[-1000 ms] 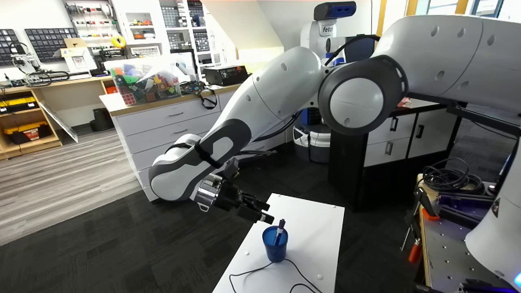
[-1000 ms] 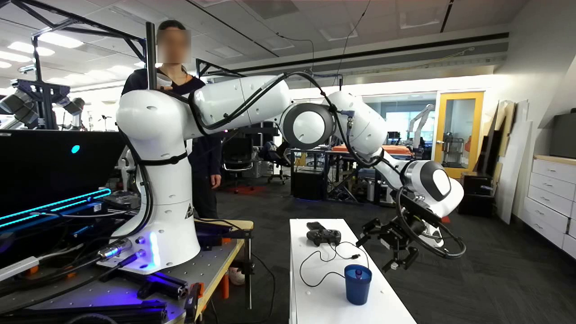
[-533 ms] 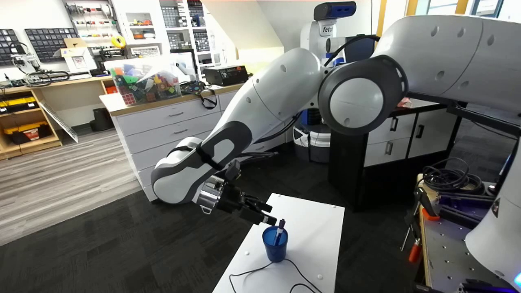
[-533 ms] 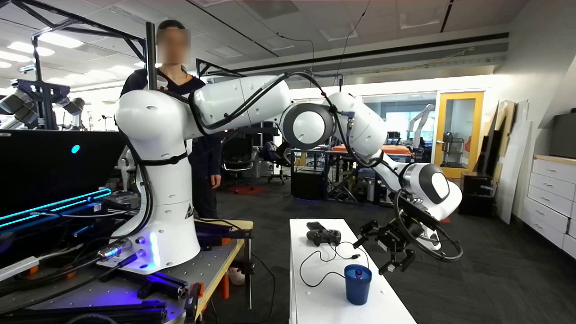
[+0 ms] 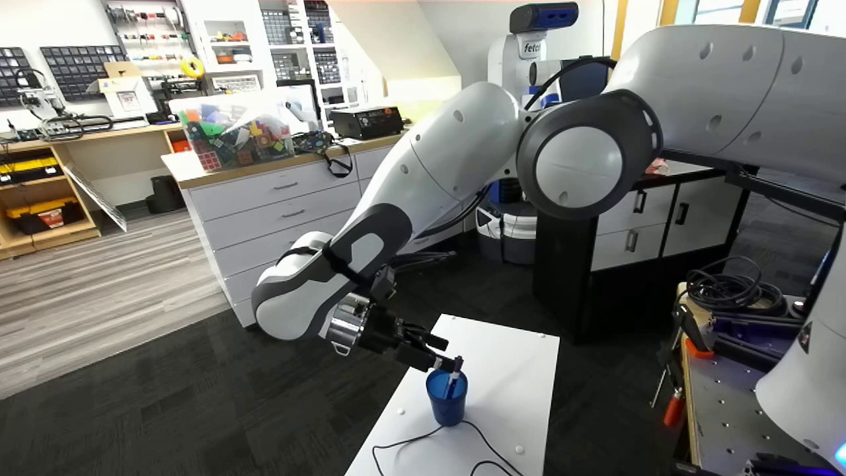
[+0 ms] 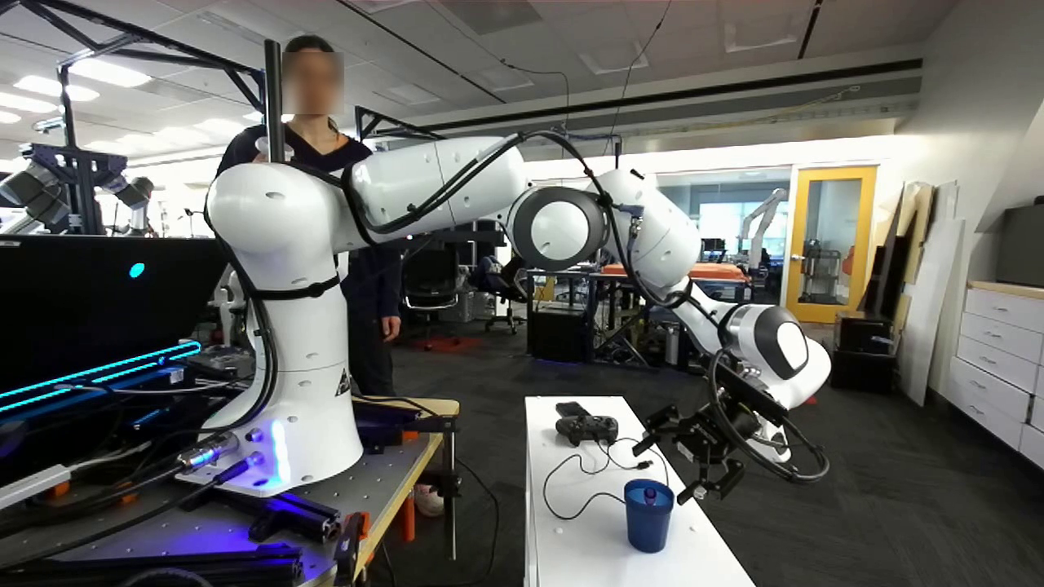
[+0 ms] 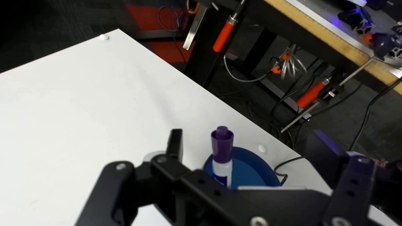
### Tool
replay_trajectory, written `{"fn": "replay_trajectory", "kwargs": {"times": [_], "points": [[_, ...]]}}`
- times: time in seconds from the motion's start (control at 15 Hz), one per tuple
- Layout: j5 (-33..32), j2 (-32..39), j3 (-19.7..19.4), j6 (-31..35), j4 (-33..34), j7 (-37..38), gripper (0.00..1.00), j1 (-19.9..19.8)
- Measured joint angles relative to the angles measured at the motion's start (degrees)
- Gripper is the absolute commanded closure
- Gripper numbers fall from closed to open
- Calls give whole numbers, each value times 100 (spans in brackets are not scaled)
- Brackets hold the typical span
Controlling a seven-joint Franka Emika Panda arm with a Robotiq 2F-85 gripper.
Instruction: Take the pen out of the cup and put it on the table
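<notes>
The pen (image 5: 456,367) is a marker with a purple cap and white barrel. It leans inside the blue cup (image 5: 448,404), its cap above the rim. The cup stands upright on the white table (image 5: 505,377); both show in an exterior view, with the pen (image 6: 650,495) in the cup (image 6: 649,526). My gripper (image 5: 448,354) is open, tilted, just above and beside the rim at the pen's cap. In the wrist view the pen (image 7: 222,147) appears between the spread fingers of the gripper (image 7: 251,151), nearer the left one. The pen's lower part is hidden by the gripper there.
A black game controller (image 6: 586,429) with a thin cable (image 6: 545,489) lies on the table, the cable running close to the cup. A workbench edge with orange clamp handles (image 7: 224,36) is beyond the table. A drawer cabinet (image 5: 284,205) stands behind the arm.
My gripper has moved down and closer to the cup and the pen's cap, staying open. The pen and the cup have not moved.
</notes>
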Motion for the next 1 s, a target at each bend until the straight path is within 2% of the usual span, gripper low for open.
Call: {"fn": "replay_trajectory", "kwargs": {"times": [0.67,1.0], "points": [[-20,-47,-86,684,-488,283,0,-4],[-18,-72,-145,699,-596,405,0,-11]]}}
